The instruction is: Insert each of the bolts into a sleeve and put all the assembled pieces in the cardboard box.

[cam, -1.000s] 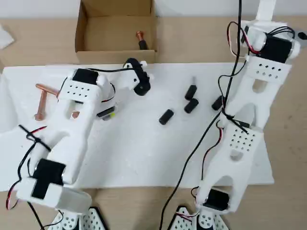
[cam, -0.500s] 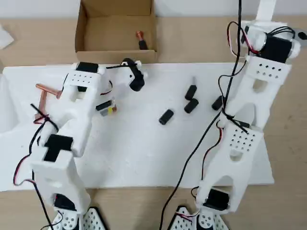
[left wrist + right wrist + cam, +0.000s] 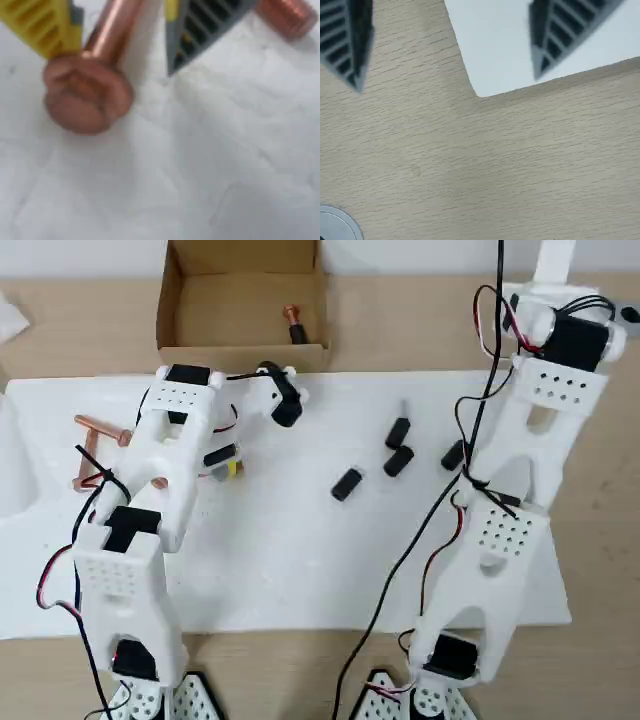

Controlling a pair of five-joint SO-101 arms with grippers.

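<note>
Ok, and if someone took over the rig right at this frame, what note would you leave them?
Left gripper: fingers open, straddling a copper bolt lying on the white sheet; not clamped yet.
Right gripper: open, empty, over the wooden table by the sheet's corner.
Done: one assembled piece lies in the cardboard box.
Left: four black sleeves loose mid-sheet, more bolts at its left end; each needs inserting and boxing.

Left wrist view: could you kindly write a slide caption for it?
Open left claw straddles a copper bolt on white foam.
</note>
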